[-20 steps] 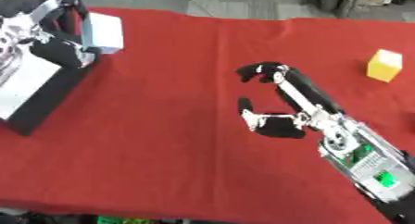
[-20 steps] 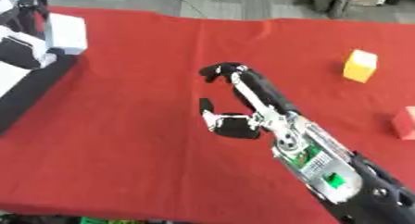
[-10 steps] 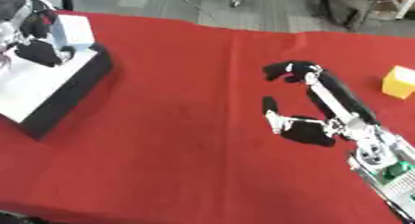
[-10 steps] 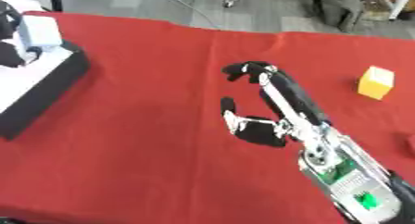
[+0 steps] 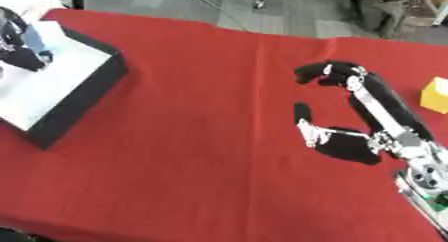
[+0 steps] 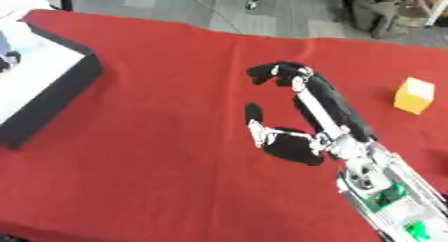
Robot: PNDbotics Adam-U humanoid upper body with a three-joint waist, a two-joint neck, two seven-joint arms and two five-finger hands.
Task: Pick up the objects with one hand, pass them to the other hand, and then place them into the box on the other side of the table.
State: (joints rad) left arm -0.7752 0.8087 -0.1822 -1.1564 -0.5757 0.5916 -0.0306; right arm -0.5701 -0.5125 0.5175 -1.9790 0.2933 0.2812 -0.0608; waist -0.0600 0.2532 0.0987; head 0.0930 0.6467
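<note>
My right hand (image 6: 302, 146) lies over the red table right of the middle, open, with its fingers (image 6: 319, 93) stretched away and the thumb spread; it holds nothing. A yellow block (image 6: 413, 95) stands on the cloth to the right of it, apart from the fingers. At the far left is the box (image 5: 79, 93), with black walls and a white inside. My left hand (image 5: 19, 53) shows dark over the box's inside, curled on a pale blue-white block (image 5: 37, 37). Part of that hand is cut off by the view's edge.
The red cloth (image 5: 192, 136) covers the table, and its far edge runs along the top with grey floor beyond. A dark bundle (image 6: 376, 11) lies on the floor past the far right of the table.
The whole picture has shifted, so the camera moved. My right hand keeps the same open pose. My left hand and the pale block now show lower, over the box's white inside.
</note>
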